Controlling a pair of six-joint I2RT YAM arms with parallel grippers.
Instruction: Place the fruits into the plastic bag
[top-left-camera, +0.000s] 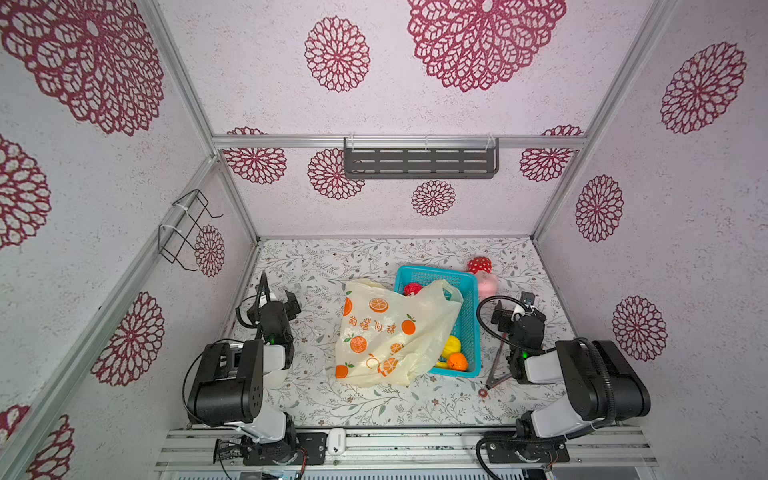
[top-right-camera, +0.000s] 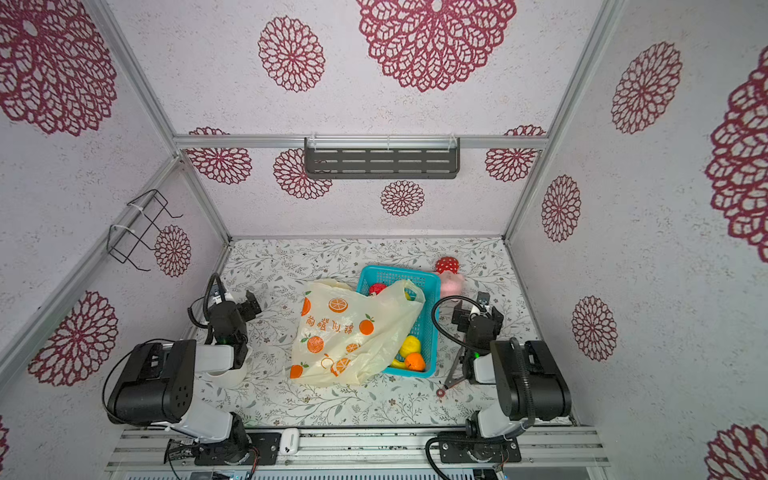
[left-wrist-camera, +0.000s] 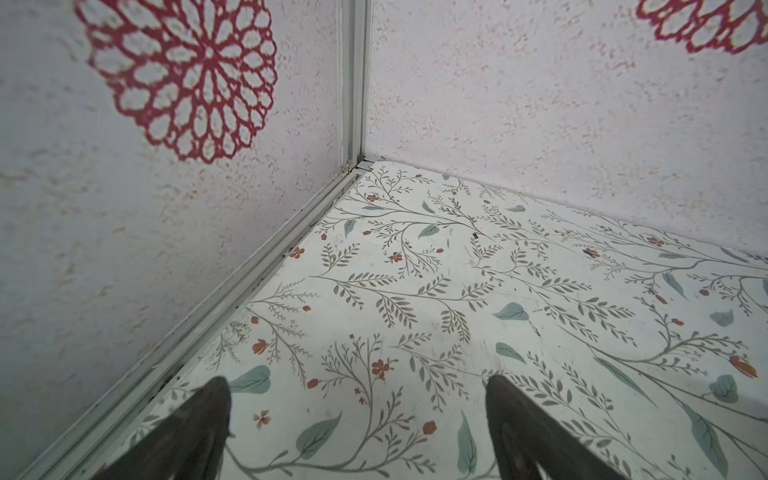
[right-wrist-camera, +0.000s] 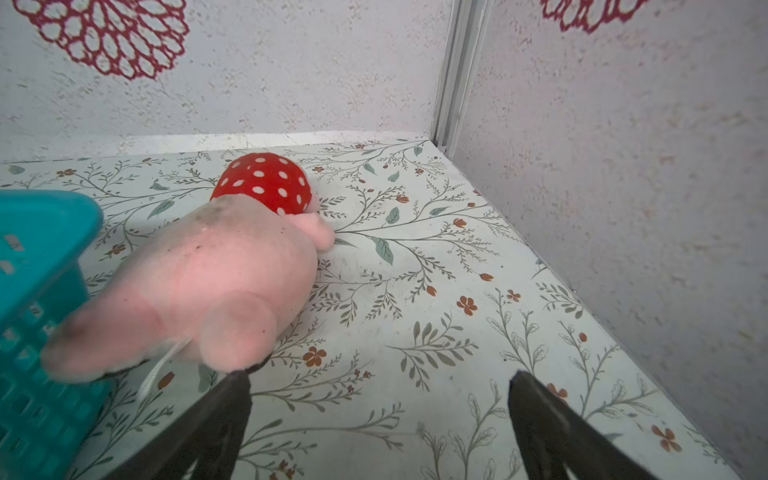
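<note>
The cream plastic bag (top-left-camera: 390, 332) (top-right-camera: 349, 332), printed with oranges, lies slack in the middle of the table and drapes over the left side of a teal mesh basket (top-left-camera: 471, 286). In the basket I see fruits: a yellow lemon (top-left-camera: 451, 345), an orange (top-left-camera: 457, 361), a sliver of banana (top-left-camera: 440, 365) and a red one (top-left-camera: 411, 289) at the far end. Others are hidden under the bag. My left gripper (left-wrist-camera: 357, 382) (top-left-camera: 289, 301) stands open left of the bag, over bare table. My right gripper (right-wrist-camera: 380, 376) (top-left-camera: 512, 305) stands open right of the basket, empty.
A red white-dotted plush (right-wrist-camera: 266, 183) and a pink fluffy toy (right-wrist-camera: 216, 282) lie beside the basket's far right corner, just ahead of my right gripper. A grey tongs-like tool (top-left-camera: 496, 370) lies by the right arm. A wire rack (top-left-camera: 183, 228) hangs on the left wall.
</note>
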